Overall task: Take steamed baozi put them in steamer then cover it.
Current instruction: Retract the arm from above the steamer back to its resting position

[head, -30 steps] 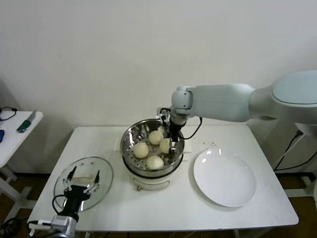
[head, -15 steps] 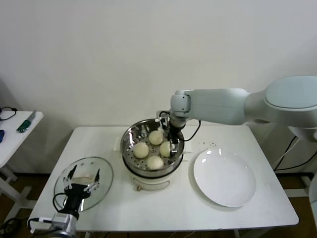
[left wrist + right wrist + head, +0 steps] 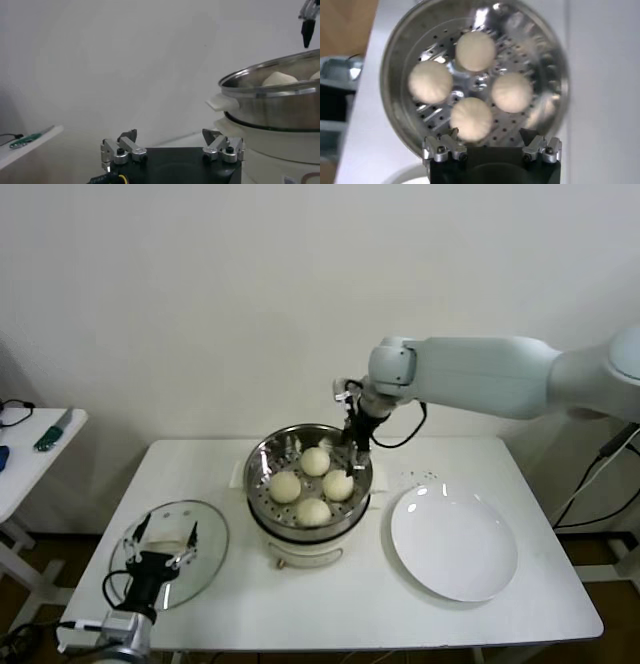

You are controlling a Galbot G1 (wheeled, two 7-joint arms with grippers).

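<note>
Baozi (image 3: 314,484), four in all, sit on the perforated tray inside the steamer (image 3: 262,464) on the table (image 3: 330,604). My right tool (image 3: 354,450) hovers released above the steamer's far rim, holding nothing. My left tool (image 3: 160,556), also released, waits over the glass lid (image 3: 205,546).

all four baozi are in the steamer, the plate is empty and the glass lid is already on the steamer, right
Not quite. The glass lid is not on the steamer: the head view shows it lying on the table to the steamer's left, by the open left claw. The rest holds: four baozi sit in the steamer, as the right wrist view shows, and the plate is empty.
</note>
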